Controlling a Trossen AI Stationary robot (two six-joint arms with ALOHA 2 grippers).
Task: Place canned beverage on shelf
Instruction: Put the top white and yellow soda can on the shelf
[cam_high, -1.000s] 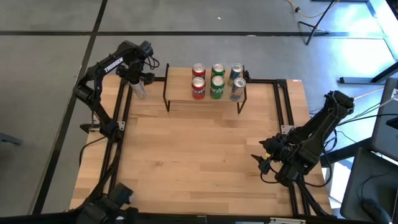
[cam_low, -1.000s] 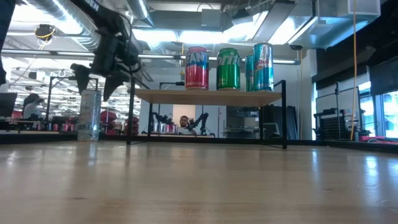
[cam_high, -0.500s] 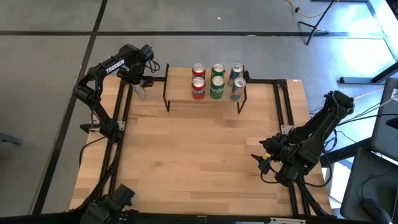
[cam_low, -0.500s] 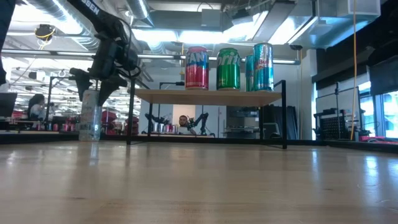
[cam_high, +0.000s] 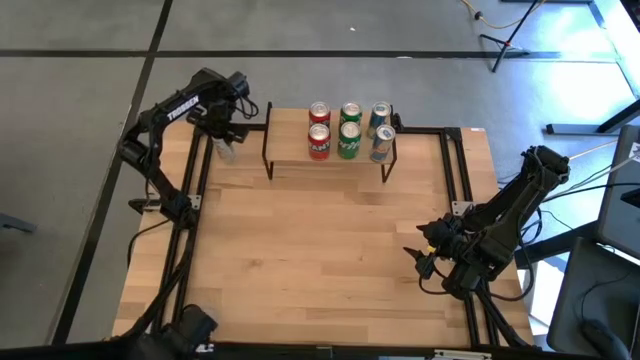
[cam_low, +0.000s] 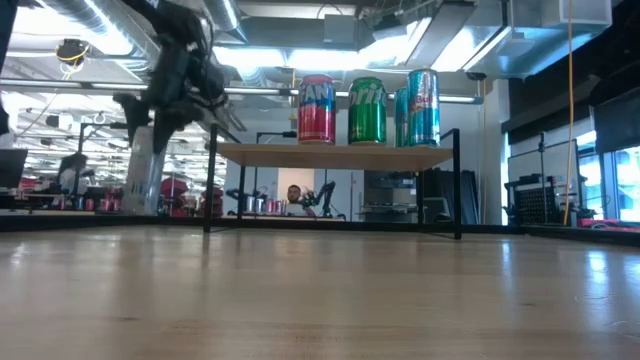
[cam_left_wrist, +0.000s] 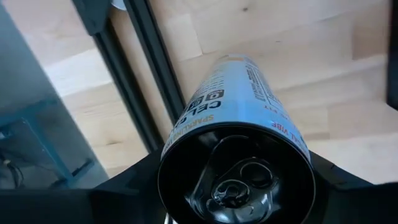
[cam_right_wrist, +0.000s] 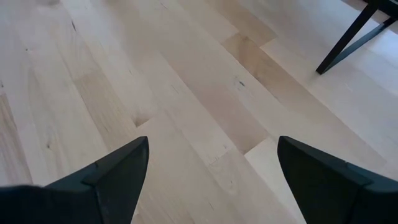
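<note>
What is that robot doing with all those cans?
The left gripper is around a tall silver can at the table's far left corner, beside the shelf. The wrist camera looks right down on the can's top between the fingers. Six cans already sit on the shelf: two red, two green and two blue-and-silver. The right gripper waits open over the wood near the table's right edge, holding nothing.

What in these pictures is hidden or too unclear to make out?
- The silver can: the left pincer covers it in the high view; its label is motion-blurred in the low view.
- Its base: out of sight in the left wrist view, so resting or lifted is unclear.
- The shelf's back-row cans: mostly hidden behind the front ones in the low view.
</note>
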